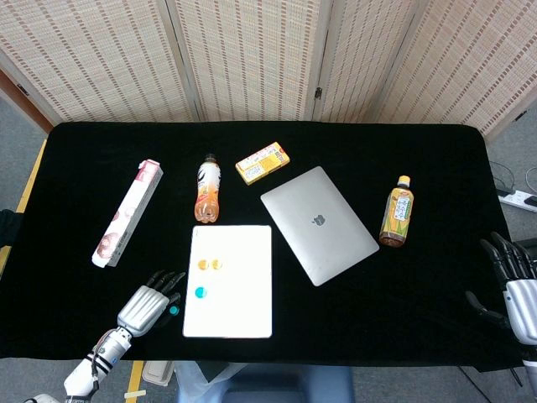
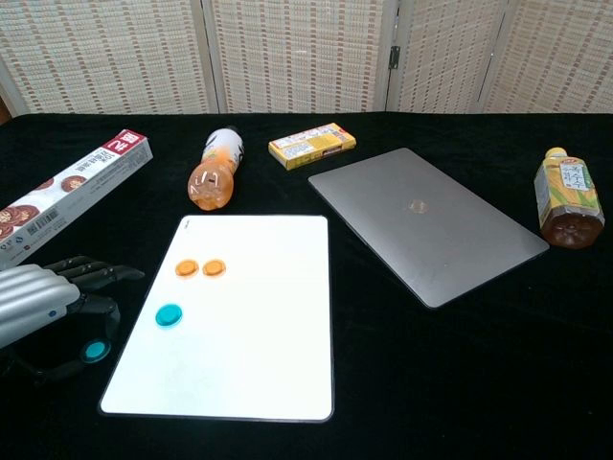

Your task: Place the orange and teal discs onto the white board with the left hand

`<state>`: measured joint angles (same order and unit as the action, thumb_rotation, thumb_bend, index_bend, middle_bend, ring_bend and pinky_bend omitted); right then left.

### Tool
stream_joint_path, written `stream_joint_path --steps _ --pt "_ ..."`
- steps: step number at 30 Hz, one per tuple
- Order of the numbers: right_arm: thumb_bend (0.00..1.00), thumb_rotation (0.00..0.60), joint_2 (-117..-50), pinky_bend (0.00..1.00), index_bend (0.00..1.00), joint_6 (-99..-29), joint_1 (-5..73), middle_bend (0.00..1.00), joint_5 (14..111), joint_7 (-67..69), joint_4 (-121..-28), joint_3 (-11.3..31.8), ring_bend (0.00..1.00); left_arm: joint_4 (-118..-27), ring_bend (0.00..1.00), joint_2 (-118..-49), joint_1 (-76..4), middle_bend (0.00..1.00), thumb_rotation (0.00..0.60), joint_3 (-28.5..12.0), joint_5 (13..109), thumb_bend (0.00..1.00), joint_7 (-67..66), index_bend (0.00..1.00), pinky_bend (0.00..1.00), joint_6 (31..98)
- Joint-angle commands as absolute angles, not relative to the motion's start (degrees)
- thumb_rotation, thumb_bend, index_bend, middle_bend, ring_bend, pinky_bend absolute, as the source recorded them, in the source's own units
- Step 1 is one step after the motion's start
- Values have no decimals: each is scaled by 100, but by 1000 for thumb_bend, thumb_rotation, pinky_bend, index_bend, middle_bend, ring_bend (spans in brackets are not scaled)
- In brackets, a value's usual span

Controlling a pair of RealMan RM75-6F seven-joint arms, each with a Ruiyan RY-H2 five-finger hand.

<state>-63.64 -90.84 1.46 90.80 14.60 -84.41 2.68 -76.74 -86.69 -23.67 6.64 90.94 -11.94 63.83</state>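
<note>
Discs first: two orange discs (image 2: 200,268) lie side by side on my white board (image 2: 259,326), near its left edge, with a teal disc (image 2: 169,314) on the board a little nearer to me. A second teal disc (image 2: 94,352) is off the board, on the black table (image 1: 419,151) just beside the board's left edge, and my left hand (image 2: 43,302) is curled around it, dark fingers (image 2: 101,276) arched over it and the thumb below. I cannot tell whether I am pinching it or only cupping it.

My right hand (image 1: 513,281) sits at the table's far right edge, fingers spread and holding nothing.

Writing I can read is scarce. The closed silver laptop (image 1: 319,224) beside the board shows an apple logo on its lid. The long red and white box (image 2: 67,196), picturing chocolate biscuits, carries white characters on its red end, too small for me to make out. The yellow packet (image 2: 311,146) has a printed label I cannot read. An orange drink bottle (image 2: 215,170) lies on its side behind the board, and a green-labelled tea bottle (image 1: 398,211) stands upright right of the laptop, its print also illegible.
</note>
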Motion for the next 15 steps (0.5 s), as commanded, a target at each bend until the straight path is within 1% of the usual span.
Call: stream_joint_path --steps 1,10,15 --pt "325 600 -6366 0 0 -9080 147 0 9077 1458 -8445 267 0 -7649 0 -8691 -2371 74 600 657 9093 404 -1118 462 0 6365" --pt "325 600 -6361 0 0 -9095 145 0 9084 1440 -8468 269 0 -7567 0 -8707 -2380 80 600 625 9101 405 -999 502 0 6374" --pt "324 600 -6361 0 0 -9104 147 0 9097 1425 -8481 268 0 -7634 0 -8624 -2387 83 600 616 9127 406 -905 505 0 6407"
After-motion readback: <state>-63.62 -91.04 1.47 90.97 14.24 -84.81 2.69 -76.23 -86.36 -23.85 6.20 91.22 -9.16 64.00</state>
